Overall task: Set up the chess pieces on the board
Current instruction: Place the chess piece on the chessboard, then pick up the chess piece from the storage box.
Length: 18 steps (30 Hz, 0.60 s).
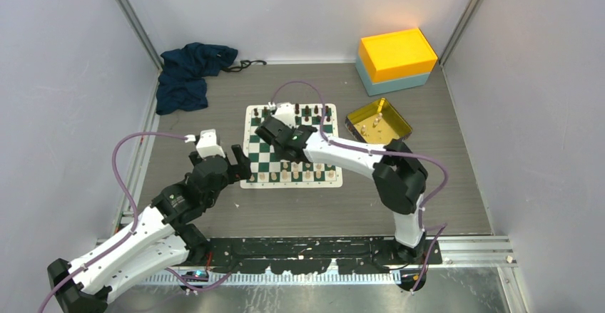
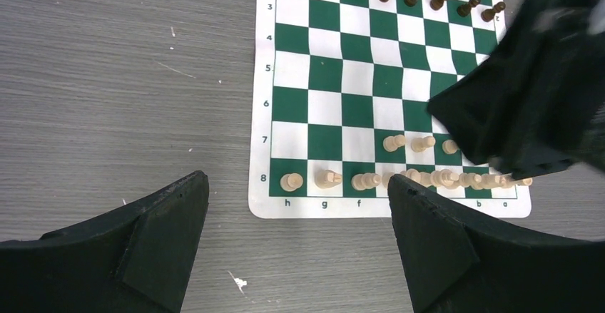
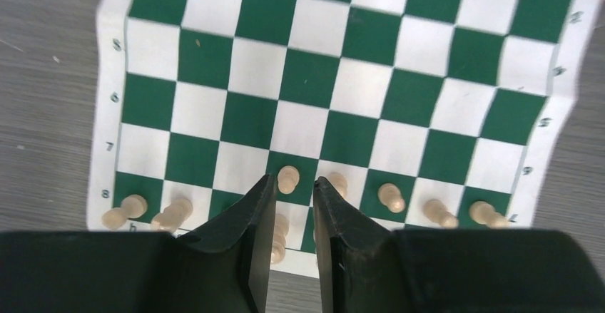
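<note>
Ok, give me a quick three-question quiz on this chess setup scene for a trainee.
1. True or false: the left gripper is shut on a chess piece.
2. Where do the spare cream pieces wait, off the board? A) the gold tray B) the yellow box C) the blue cloth
3. Fill in: seen from the arms' bases, the dark pieces stand along the board's ____ edge.
Key: 1 false, its jaws stand wide and empty. 2 A. 3 far.

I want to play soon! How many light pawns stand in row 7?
5. One light pawn at the right gripper, four more lined up beside it toward the chessboard's corner. None look hidden.
</note>
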### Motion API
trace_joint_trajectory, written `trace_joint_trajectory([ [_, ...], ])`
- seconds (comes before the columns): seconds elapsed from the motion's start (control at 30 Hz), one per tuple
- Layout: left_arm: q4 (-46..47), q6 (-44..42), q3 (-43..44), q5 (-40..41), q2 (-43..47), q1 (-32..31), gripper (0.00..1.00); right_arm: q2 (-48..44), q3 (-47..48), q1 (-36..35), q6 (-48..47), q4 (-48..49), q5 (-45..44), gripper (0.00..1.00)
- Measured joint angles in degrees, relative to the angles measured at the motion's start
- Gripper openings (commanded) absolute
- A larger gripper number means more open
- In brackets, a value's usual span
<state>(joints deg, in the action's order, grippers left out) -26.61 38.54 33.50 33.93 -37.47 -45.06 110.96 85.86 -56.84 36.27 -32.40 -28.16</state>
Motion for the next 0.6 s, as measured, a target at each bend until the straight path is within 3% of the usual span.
trace_joint_trajectory([
  [0.2,0.02,0.00,0.02,0.04,-1.86,0.00,0.96,-9.53,-0.90,3.72,-1.29,0.57,-3.63,0.32],
  [0.4,0.24,0.00,0.13,0.02,-4.37,0.00,0.96,-20.13,-6.84,15.47,-1.73,2.47,-5.86,0.33],
  [0.47,0.50,0.00,0.20,0.00,-5.57,0.00,0.97,-21.51,-9.40,20.06,-1.73,3.13,-5.79,0.42],
  [0.6,1.62,-0.02,0.22,-0.02,-7.39,0.00,0.97,-21.57,-14.32,26.53,-1.70,4.26,-4.26,0.44],
])
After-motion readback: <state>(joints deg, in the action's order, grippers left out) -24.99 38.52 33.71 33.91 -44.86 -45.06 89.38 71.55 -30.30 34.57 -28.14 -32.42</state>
